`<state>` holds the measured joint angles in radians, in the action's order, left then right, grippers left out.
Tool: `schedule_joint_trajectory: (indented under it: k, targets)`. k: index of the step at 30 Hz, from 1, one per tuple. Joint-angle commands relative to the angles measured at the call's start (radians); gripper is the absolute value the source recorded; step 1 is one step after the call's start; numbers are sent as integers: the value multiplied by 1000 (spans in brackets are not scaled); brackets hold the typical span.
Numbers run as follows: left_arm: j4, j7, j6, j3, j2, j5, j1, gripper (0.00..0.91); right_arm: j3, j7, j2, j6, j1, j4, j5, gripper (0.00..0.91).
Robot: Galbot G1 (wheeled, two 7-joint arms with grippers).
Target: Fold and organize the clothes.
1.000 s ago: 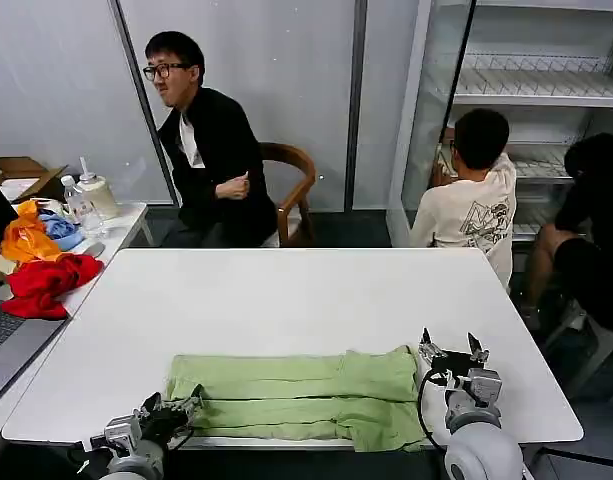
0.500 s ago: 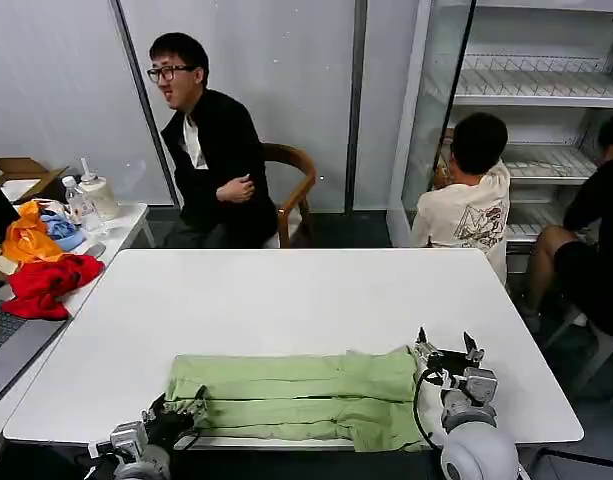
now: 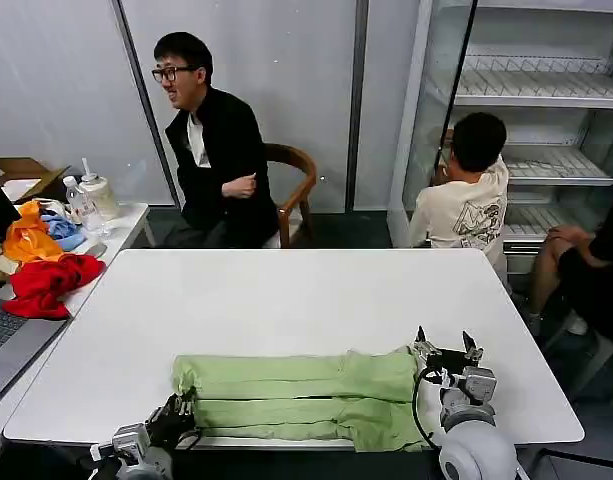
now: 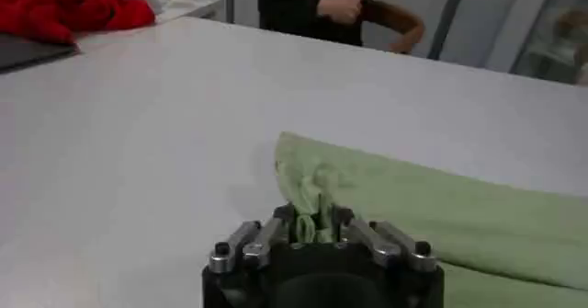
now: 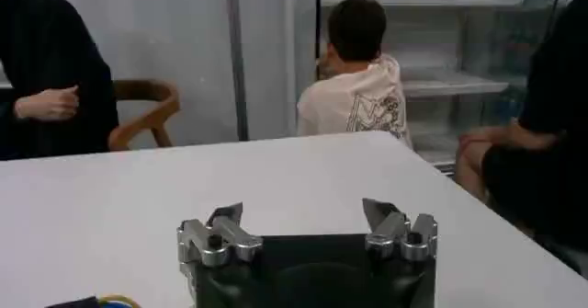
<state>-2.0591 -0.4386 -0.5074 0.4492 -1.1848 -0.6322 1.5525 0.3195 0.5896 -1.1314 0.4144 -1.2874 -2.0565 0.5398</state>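
The clothes, one light green shirt, lie folded into a long band along the near edge of the white table. My left gripper is at the band's left end, shut on a bunched corner of green cloth. The rest of the shirt stretches away from it over the tabletop. My right gripper stands open just past the band's right end, with nothing between its fingers and bare table ahead of it.
A heap of red, orange and blue garments lies on a side table at the left, with bottles and a laptop edge. A person sits behind the table; others sit by shelves at the right.
My left gripper has shifted slightly right and down with the cloth corner, bunching the band's left end. The right gripper has hardly moved. People in the background have shifted.
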Motion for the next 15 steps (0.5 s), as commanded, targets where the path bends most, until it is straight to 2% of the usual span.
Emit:
schedule_joint_trajectory:
  k: [1, 15]
  targets:
    - [40, 4, 21, 38, 33, 50, -20, 10, 0, 0, 0, -2, -3, -2, -2, 907]
    - [152, 28, 51, 158, 241, 56, -85, 10, 3, 0, 3, -4, -4, -5, -1, 907]
